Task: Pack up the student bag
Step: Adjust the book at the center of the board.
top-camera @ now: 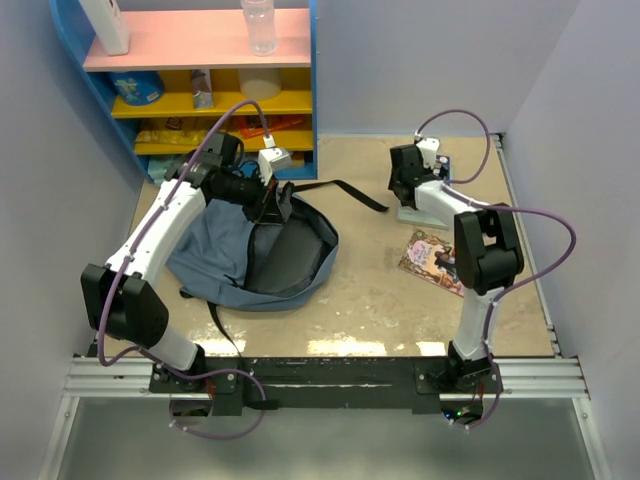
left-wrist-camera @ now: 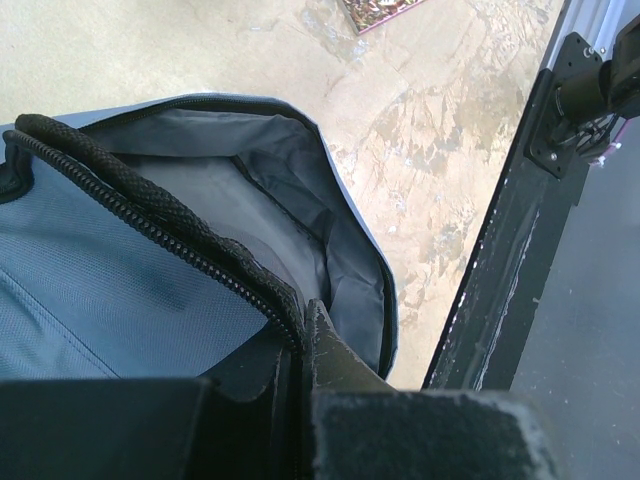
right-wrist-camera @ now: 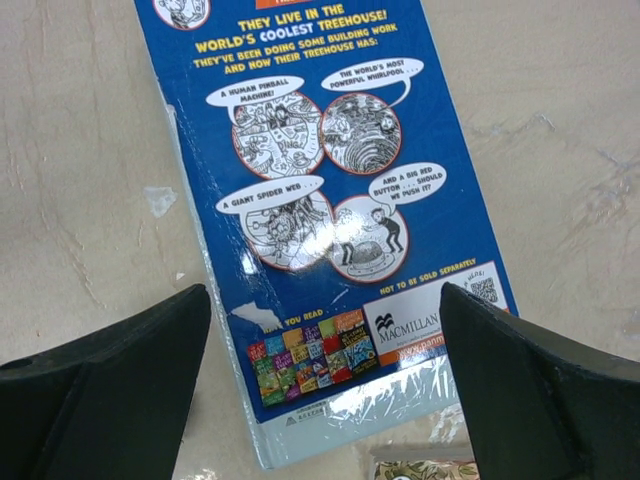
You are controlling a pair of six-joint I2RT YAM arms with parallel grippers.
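The student bag (top-camera: 215, 255), a slate-blue backpack, lies on the table left of centre with its mouth open toward the right. My left gripper (top-camera: 277, 200) is shut on the bag's black zipper edge at the far rim. In the left wrist view the gripper (left-wrist-camera: 305, 322) pinches that zipper edge (left-wrist-camera: 150, 205), with the grey lining (left-wrist-camera: 270, 215) open below. My right gripper (top-camera: 405, 192) hovers open over a blue book (top-camera: 420, 213) at the far right. From the right wrist, the book's back cover (right-wrist-camera: 330, 150) lies between the spread fingers of the gripper (right-wrist-camera: 325, 300).
A second, colourful book (top-camera: 432, 258) lies near the right arm; its corner (right-wrist-camera: 430, 470) shows below the blue one. A blue shelf unit (top-camera: 200, 75) with a bottle (top-camera: 258, 25) stands at the back left. A black strap (top-camera: 350, 190) trails from the bag. Walls close in on both sides.
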